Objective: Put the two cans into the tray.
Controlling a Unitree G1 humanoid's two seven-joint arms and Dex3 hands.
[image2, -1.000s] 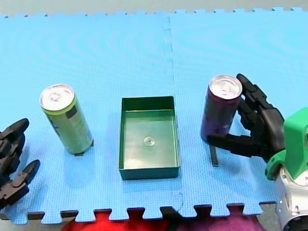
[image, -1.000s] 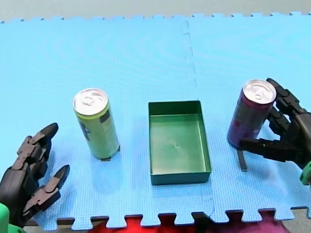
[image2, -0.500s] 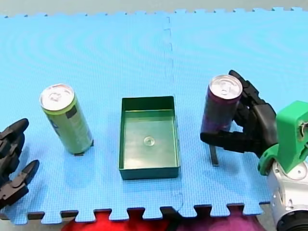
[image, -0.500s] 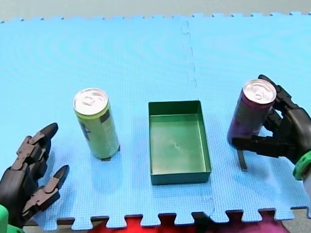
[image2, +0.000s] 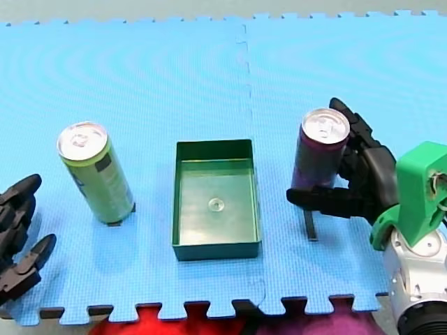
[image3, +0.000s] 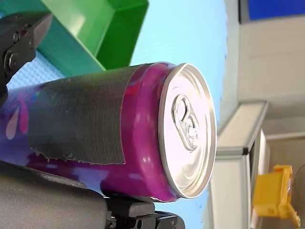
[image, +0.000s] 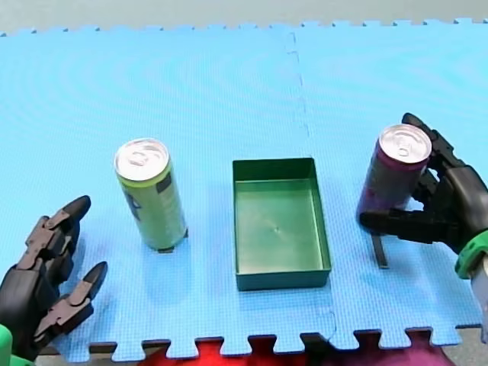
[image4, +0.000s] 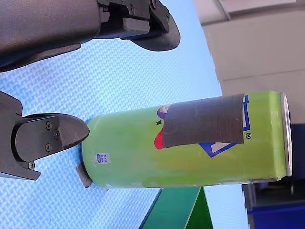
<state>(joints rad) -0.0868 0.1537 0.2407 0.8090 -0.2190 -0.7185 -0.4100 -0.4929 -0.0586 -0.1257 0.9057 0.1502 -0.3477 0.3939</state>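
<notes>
Blue foam mat, with the green tray near its middle. Green can stands upright on the mat left of the tray, near it but apart. Purple can stands upright right of the tray. Right hand grips the purple can, thumb in front, fingers behind. Left hand, uncurled and holding nothing, is at the mat's near left corner.
</notes>
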